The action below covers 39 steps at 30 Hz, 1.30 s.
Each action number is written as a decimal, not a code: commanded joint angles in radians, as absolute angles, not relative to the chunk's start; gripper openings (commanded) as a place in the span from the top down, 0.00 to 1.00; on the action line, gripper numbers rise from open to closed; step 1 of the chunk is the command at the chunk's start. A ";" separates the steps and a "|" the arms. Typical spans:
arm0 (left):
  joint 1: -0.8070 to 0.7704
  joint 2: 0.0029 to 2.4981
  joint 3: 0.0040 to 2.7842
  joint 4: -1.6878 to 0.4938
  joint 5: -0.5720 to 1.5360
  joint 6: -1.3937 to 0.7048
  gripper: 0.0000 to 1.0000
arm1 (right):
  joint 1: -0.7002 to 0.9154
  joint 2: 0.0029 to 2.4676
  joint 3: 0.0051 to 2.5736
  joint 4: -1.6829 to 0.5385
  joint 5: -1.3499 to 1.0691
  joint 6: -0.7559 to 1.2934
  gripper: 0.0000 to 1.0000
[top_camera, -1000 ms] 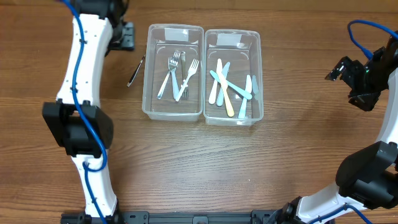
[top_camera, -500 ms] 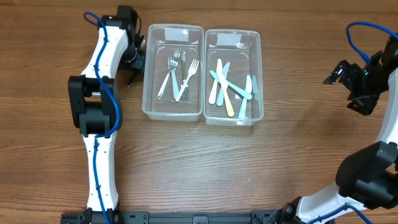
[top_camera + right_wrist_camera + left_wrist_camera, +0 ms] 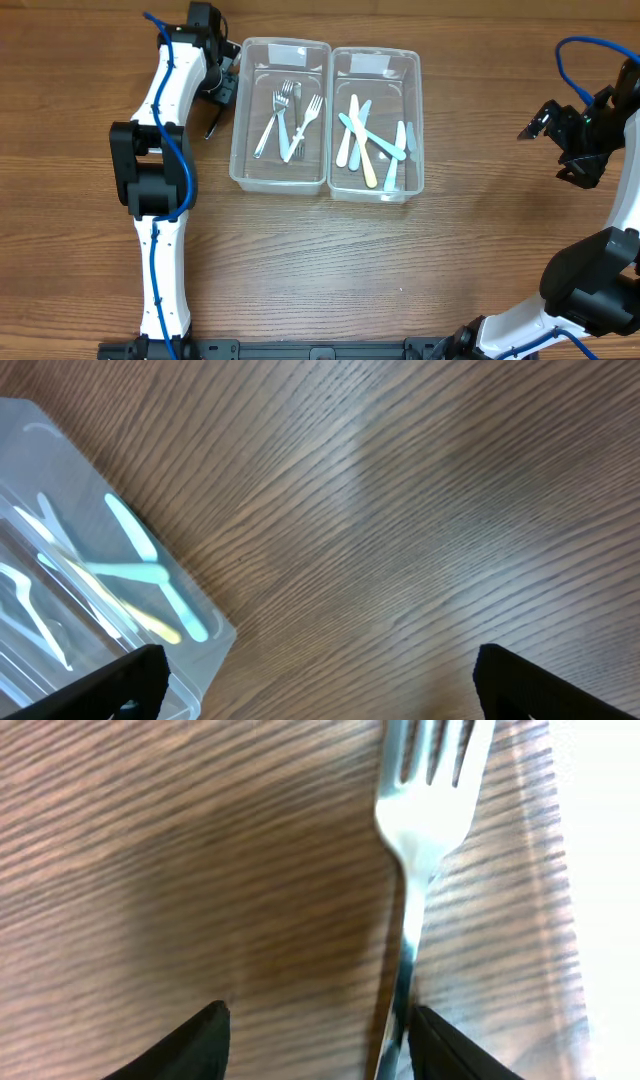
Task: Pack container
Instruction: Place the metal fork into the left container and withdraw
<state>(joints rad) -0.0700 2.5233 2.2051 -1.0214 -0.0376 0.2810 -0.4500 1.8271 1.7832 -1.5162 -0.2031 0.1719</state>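
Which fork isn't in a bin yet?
The fork on the table beside the left bin, at the left pincer; the other forks lie inside that bin.

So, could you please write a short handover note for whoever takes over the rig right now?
Left gripper: open, low over the table, with the loose fork between its fingers and close to one of them; not yet closed.
Right gripper: open, empty, off at the right side of the table.
Things: the fork lies on the table just left of the left bin. That bin holds metal forks; the right bin holds pastel knives.
Done: all cutlery in view except that fork is in the bins.
Left: grasp the fork and put it in the left bin.
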 commanded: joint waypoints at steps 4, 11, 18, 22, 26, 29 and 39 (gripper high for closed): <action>-0.100 2.548 2.102 -0.960 0.029 0.315 0.61 | -0.446 1.818 1.800 -1.525 -0.205 0.177 0.00; -0.100 2.548 2.055 -0.947 0.038 0.294 0.93 | -0.446 1.818 1.800 -1.525 -0.205 0.177 0.00; -0.083 2.548 2.057 -0.986 0.018 0.224 0.96 | -0.446 1.818 1.800 -1.525 -0.205 0.177 0.00; -0.070 2.531 2.091 -1.056 0.010 0.170 0.96 | -0.446 1.818 1.800 -1.524 -0.205 0.177 0.00; -0.064 2.474 2.192 -1.168 -0.041 0.134 0.96 | -0.446 1.818 1.800 -1.525 -0.205 0.177 0.00; -0.067 2.411 2.285 -1.255 -0.044 0.109 0.96 | -0.446 1.818 1.800 -1.529 -0.205 0.177 0.00; -0.148 2.187 2.366 -1.300 -0.014 -0.020 0.96 | -0.446 1.818 1.800 -1.528 -0.204 0.177 0.00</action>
<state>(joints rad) -0.1013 2.2913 2.3287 -1.2922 -0.0402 0.0669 -0.4500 1.8271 1.7832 -1.5303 -0.2024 0.1722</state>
